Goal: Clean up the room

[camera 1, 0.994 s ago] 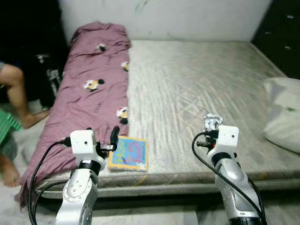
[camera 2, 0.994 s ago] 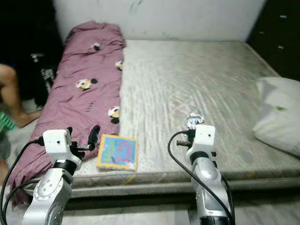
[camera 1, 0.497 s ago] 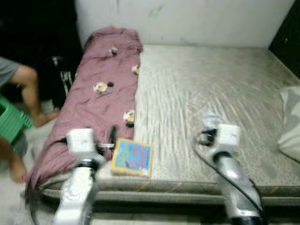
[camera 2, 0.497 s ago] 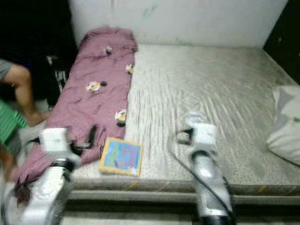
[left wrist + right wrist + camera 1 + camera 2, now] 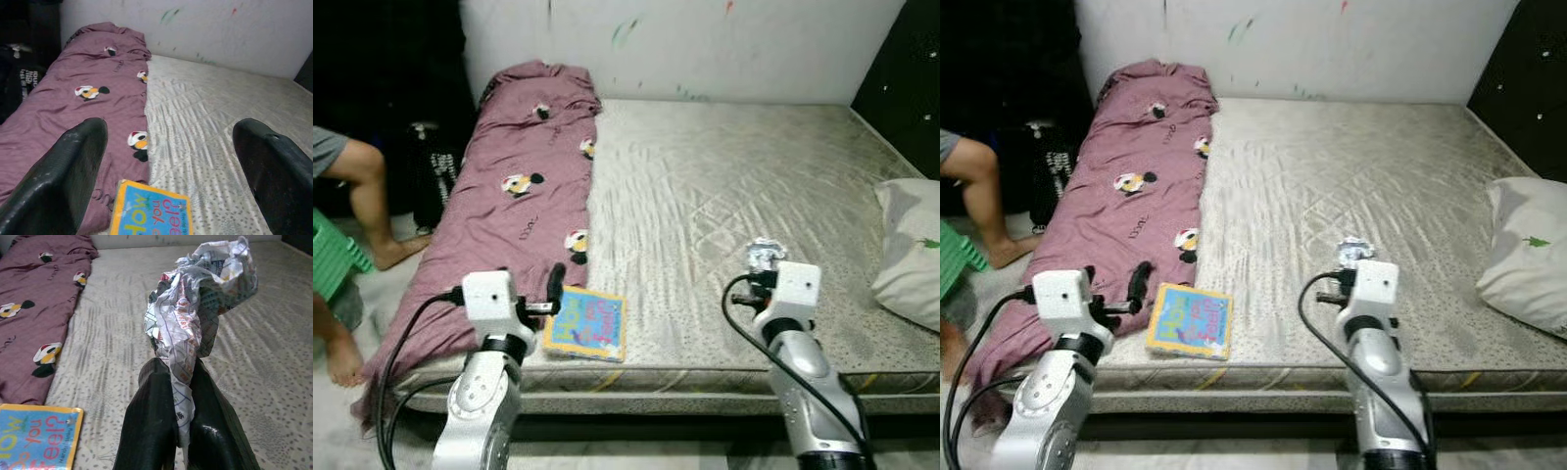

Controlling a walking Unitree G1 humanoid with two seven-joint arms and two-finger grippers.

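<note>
The right end effector (image 5: 181, 396) pinches crumpled paper (image 5: 198, 308); the left end effector (image 5: 171, 161), spread, faces the book (image 5: 585, 323) left on the bed (image 5: 724, 196).

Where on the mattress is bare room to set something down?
Bare mattress runs between the maroon blanket and the white pillow, back to the wall. The front-left corner is crowded by the picture book.

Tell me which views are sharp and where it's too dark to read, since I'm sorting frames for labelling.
Eye views: sharp, evenly lit mattress; the corner left of the purple blanket is near black. Left wrist view: book readable, left gripper fingers soft. Right wrist view: crumpled paper crisp in the right gripper.
</note>
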